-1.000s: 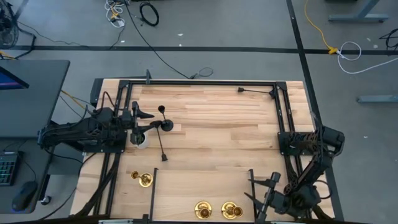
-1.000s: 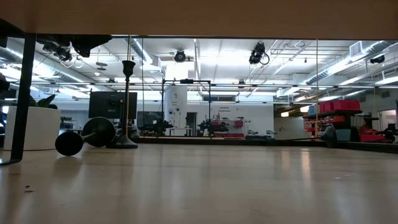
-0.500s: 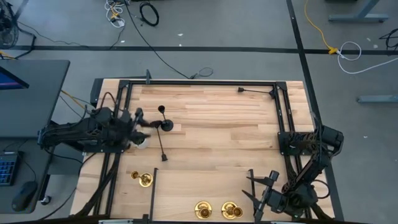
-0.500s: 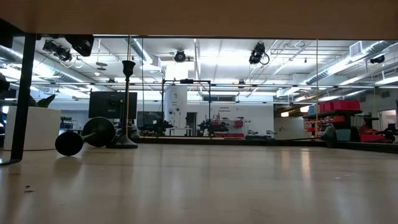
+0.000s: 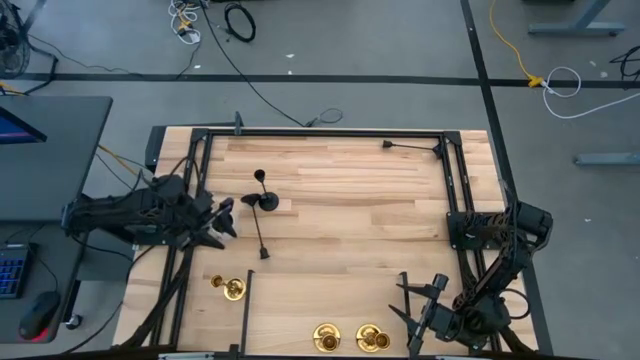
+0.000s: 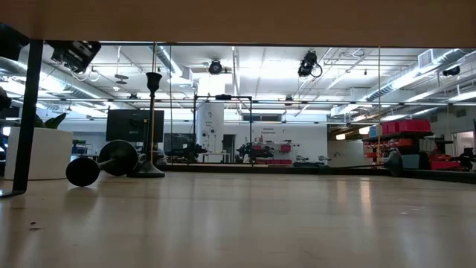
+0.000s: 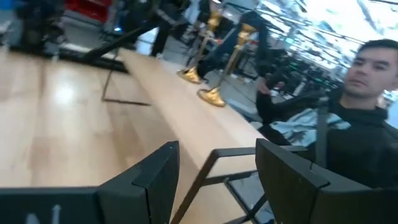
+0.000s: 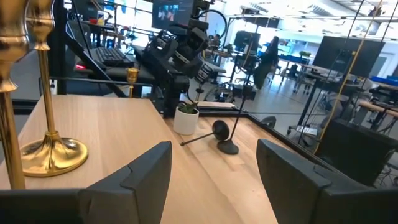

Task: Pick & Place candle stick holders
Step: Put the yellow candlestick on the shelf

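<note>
the left arm is reaching in from the table's left edge, stretched out nearly level, its left gripper hanging over the wood at the left side with its fingers standing wide apart and holding nothing. just beside it, toward the table's middle, two black candle stick holders are sitting: one standing upright and one lying on its side with its long stem pointing toward the near edge. in the low view the lying black holder is resting in front of the upright one, next to a white pot with a green plant.

the right arm is waiting folded at the table's near right corner, elbow bent back, its right gripper pointing toward the left across the near edge, fingers spread wide and empty. two brass candle stick holders are standing side by side at the near edge just left of it, and a third brass one is standing near the left front. a person is showing beyond the table in the left wrist view.
</note>
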Available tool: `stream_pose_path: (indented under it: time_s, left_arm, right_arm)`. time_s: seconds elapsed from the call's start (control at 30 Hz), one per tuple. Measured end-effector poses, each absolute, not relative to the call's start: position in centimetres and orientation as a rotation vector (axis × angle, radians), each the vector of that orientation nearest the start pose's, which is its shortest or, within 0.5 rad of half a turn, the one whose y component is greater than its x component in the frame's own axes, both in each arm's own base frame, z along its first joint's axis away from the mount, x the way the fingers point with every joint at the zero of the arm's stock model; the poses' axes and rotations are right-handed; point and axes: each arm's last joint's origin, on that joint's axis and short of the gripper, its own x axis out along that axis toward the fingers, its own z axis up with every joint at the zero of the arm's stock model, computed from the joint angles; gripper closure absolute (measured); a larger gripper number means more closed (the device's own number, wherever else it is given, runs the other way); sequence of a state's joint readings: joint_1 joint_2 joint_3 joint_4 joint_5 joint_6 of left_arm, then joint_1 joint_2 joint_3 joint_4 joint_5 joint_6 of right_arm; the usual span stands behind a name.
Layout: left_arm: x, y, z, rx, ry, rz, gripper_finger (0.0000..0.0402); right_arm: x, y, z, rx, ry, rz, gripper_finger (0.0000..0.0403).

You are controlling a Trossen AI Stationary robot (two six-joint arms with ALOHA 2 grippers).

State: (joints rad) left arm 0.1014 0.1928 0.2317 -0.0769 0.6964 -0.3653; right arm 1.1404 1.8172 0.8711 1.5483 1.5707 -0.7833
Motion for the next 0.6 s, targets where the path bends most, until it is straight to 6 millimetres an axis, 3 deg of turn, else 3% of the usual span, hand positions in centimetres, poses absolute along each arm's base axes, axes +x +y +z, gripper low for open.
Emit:
stream_pose_path:
  time_s: [0.2, 0.6]
  left_arm:
    - [9.4, -2.3, 22.6, -0.332, 0.098, -0.678, 0.0191]
    - [8.7, -5.4, 22.4, -0.221, 0.076, -0.696, 0.0191]
  right_arm:
    - [16.3, 29.1, 23.4, -0.157, 0.034, -0.422, 0.0167]
    - [15.6, 29.5, 23.4, -0.113, 0.023, -0.400, 0.0167]
